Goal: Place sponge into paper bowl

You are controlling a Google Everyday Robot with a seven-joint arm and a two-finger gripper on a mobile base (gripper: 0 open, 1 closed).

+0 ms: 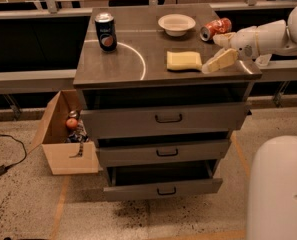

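The pale yellow sponge (pixel 183 60) lies flat on the grey cabinet top (pixel 138 49), right of centre. The white paper bowl (pixel 176 24) stands behind it toward the back edge and holds nothing. My gripper (pixel 213 65) reaches in from the right on a white arm, its cream-yellow fingers pointing left and down. Its tip is just right of the sponge's right edge, close to it, at about tabletop height. It holds nothing.
A dark blue soda can (pixel 106 31) stands upright at the back left. A red can (pixel 215 28) lies on its side right of the bowl, behind my arm. Three drawers hang partly open below. A cardboard box (pixel 63 134) sits on the floor at left.
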